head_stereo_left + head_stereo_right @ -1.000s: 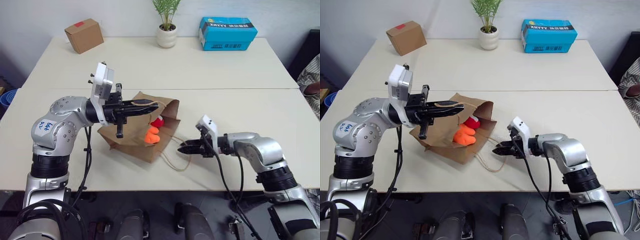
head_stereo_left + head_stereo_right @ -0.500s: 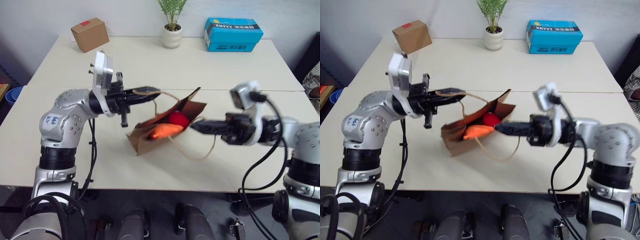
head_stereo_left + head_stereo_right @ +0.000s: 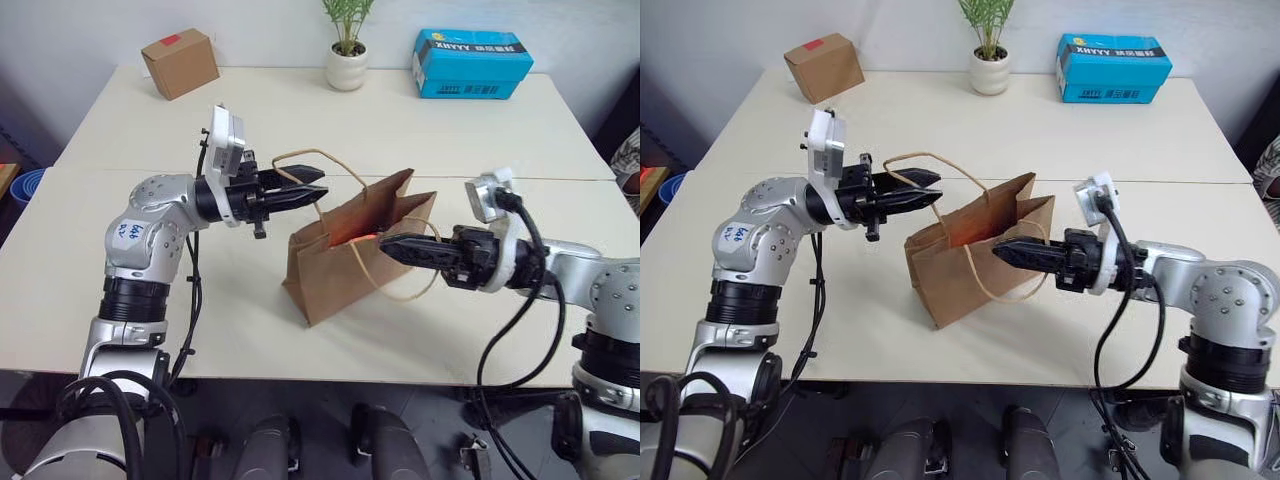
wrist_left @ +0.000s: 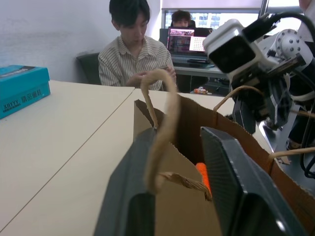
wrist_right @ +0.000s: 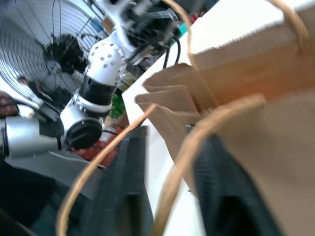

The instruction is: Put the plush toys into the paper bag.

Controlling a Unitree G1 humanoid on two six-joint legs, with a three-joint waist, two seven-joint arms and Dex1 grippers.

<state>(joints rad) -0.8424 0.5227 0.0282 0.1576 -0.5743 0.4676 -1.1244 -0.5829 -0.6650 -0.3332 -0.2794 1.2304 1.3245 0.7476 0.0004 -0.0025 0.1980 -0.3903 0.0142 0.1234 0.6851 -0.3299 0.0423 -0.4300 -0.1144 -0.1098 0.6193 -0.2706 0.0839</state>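
Note:
The brown paper bag [image 3: 345,265] stands upright on the near table, mouth up. Deep inside it I see an orange plush toy [image 4: 202,174]. My left gripper [image 3: 318,184] points right at the bag's top edge. It is open, and the far handle cord [image 3: 310,155] loops up over it and passes between its fingers [image 4: 133,196]. My right gripper [image 3: 385,246] points left at the bag's near face. It is open too, with the near handle cord [image 3: 400,295] hanging round it and running through its gap [image 5: 172,140].
On the far table stand a small cardboard box [image 3: 180,62], a potted plant [image 3: 346,60] and a blue box [image 3: 472,62]. A seated person [image 4: 130,54] is beyond the table's right end. A fan [image 5: 44,44] stands off to the left.
The bag went from lying flat to tilted to standing upright. My right gripper rose off the table with a handle. My left gripper, shut on the cord before, now stands open.

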